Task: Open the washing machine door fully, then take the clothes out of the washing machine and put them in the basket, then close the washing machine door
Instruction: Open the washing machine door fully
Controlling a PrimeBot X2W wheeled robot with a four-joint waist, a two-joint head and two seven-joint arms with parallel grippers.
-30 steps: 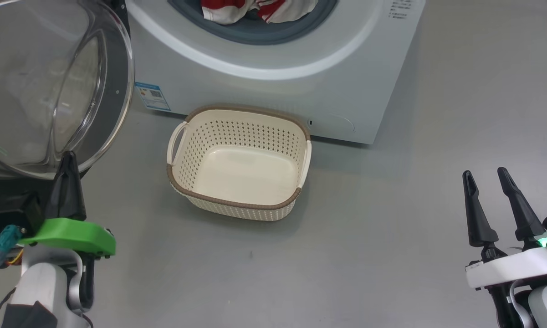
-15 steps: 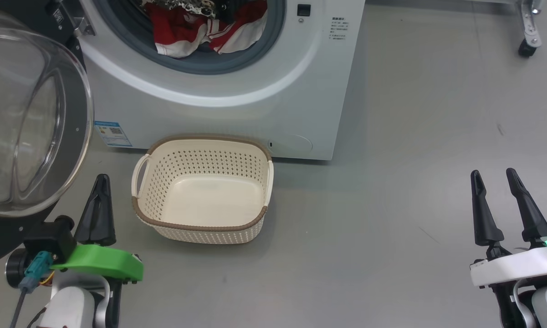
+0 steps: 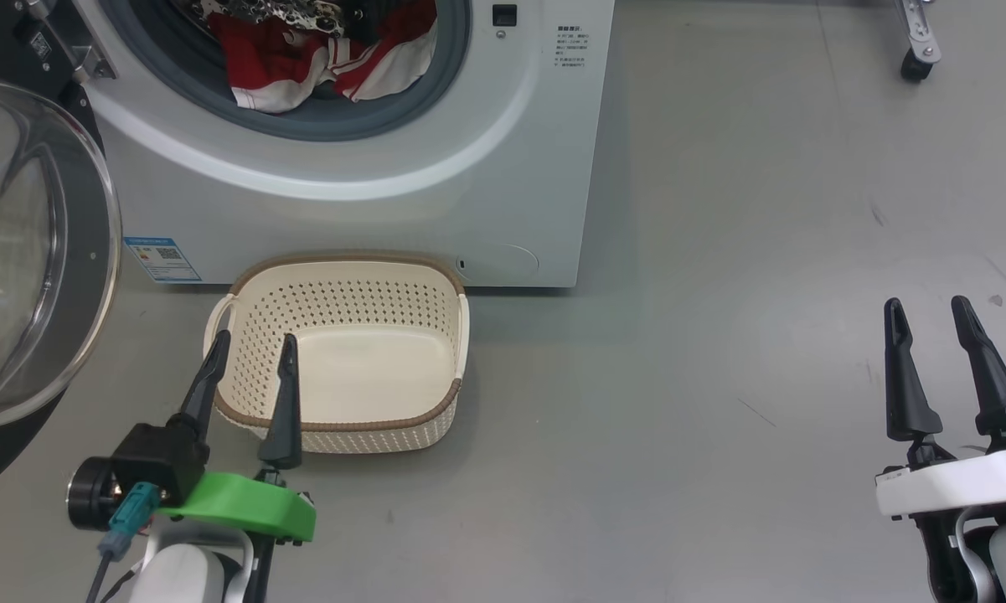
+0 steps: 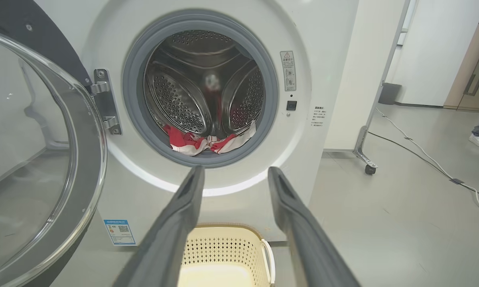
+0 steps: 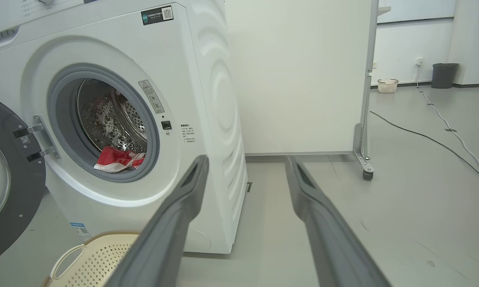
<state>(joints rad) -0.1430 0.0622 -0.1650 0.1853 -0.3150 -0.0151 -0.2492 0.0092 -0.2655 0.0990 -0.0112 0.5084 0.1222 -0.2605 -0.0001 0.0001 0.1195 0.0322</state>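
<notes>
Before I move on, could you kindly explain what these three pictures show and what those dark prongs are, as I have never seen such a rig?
This is a wheeled robot with two arms. The wide picture comes from a camera on its head, looking down at the floor. The dark prongs are its grasping jaws: the left gripper at lower left, the right gripper at lower right. Both stand open and hold nothing.

The other two pictures come from cameras on each wrist, looking along that arm's own prongs.

In front stands the washing machine, with the washing machine door swung open to the left. The clothes, red and white, lie in the drum mouth. The basket sits on the floor against the machine, with nothing in it.
</notes>
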